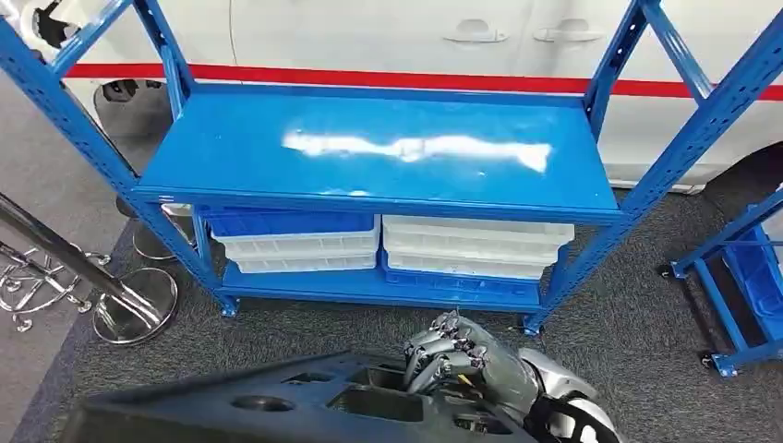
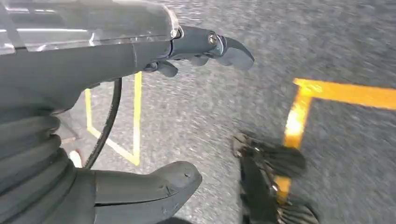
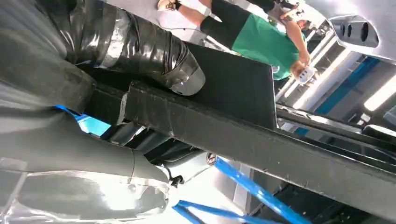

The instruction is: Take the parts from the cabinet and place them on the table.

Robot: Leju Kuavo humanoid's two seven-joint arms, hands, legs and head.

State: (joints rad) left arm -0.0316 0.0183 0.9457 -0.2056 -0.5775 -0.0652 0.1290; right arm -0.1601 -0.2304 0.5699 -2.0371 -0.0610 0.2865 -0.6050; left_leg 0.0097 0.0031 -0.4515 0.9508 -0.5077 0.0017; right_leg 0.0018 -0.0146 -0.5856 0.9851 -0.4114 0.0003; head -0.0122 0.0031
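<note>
Glossy blue metal cabinet (image 1: 369,148); matt black plastic part (image 1: 305,401).

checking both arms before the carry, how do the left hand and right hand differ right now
The right hand grips the black part, fingers curled over its edge; the left hand holds nothing, fingers apart. The right hand is raised in front of the blue cabinet; the left hand hangs over grey floor with yellow tape lines. Both have grey fingers, but the right thumb is wrapped in black tape.

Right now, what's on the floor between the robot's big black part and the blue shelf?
Nothing: in the head view, bare grey carpet runs between the black part and the blue shelf.
</note>
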